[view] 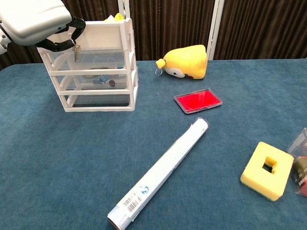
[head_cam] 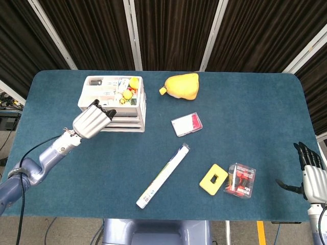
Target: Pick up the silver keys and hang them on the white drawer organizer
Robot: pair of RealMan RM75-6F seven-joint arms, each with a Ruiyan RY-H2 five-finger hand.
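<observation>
My left hand [head_cam: 93, 120] hovers at the front left corner of the white drawer organizer [head_cam: 127, 118], fingers curled. In the chest view the same left hand [view: 34, 20] pinches the ring of the silver keys [view: 75, 51], which dangle in front of the top drawer of the white drawer organizer [view: 103, 72]. I cannot tell whether the keys touch the drawer front. My right hand [head_cam: 310, 171] hovers at the table's near right edge, fingers apart, holding nothing.
A yellow plush toy [head_cam: 181, 86] lies right of the organizer. A red card case [head_cam: 187, 124], a rolled white tube [head_cam: 163, 175], a yellow foam block [head_cam: 213, 178] and a red packet [head_cam: 241, 179] lie across the middle and right of the blue table [head_cam: 245, 112].
</observation>
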